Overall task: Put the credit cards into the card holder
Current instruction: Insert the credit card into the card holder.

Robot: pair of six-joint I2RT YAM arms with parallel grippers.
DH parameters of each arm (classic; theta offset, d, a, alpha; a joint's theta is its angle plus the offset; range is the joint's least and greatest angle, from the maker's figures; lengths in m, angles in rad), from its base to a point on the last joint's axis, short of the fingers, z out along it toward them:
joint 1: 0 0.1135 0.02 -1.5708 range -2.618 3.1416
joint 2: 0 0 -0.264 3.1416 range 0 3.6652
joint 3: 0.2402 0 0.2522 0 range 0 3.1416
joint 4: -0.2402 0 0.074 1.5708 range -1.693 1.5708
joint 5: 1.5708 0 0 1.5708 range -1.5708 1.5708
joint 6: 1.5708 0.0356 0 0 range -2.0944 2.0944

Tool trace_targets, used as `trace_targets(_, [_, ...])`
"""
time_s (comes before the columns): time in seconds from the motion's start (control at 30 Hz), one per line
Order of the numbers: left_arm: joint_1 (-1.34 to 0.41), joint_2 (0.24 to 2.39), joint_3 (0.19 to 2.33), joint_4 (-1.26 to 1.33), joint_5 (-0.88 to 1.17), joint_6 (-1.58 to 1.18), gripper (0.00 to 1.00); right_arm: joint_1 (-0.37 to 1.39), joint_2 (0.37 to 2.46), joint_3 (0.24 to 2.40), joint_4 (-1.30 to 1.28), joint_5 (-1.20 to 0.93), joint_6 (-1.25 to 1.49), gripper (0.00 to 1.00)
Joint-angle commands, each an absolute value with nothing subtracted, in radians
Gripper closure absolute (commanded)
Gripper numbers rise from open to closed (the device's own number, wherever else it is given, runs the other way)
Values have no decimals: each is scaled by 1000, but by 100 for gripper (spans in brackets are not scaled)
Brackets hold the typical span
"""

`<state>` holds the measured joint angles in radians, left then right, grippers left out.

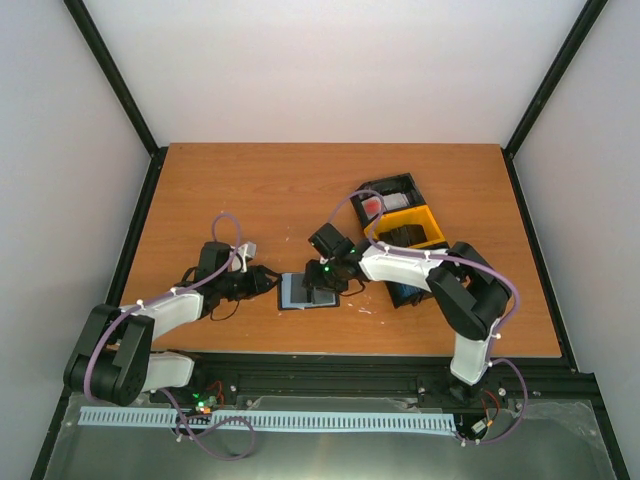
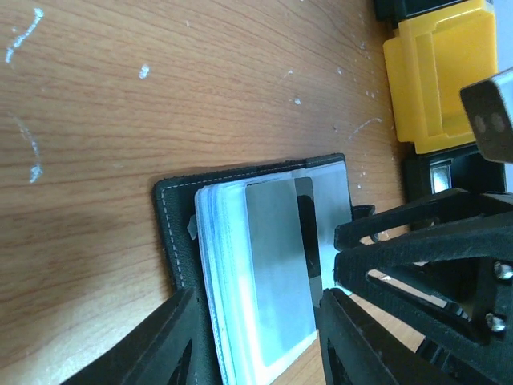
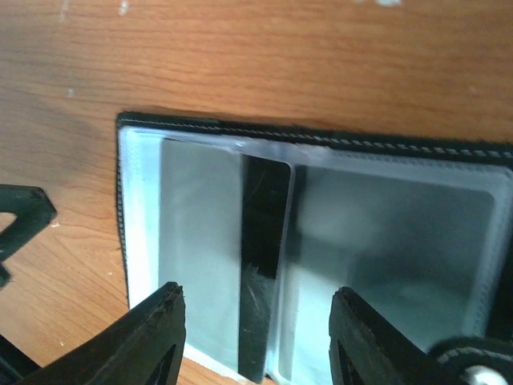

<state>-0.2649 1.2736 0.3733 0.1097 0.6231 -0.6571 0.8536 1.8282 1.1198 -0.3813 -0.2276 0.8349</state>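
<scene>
Top external | card holder (image 1: 296, 291) on wooden table (image 1: 250, 190) | white walls (image 1: 330, 70)

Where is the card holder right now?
In the top view the card holder lies open near the front edge of the table, roughly centre, between the left gripper and right gripper; the yellow tray sits behind it to the right.

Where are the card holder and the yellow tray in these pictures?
card holder (image 2: 172, 233): left wrist view, on its black leather border.
yellow tray (image 2: 413, 88): left wrist view, on its yellow outer wall.
</scene>
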Motion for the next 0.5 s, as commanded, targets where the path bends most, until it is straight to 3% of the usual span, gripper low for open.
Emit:
trace_targets(0.0, [-264,1277,402,79,591,-634,57,860,1865,1173,-367,-234,802,54])
trace_targets(0.13, [-264,1302,404,59,568,-635,57,862,1899,1190,-351,-275,791,59])
trace_targets(0.47, [-264,1347,406,64,553,-634,57,871,1924,1202,-313,-335,765,56])
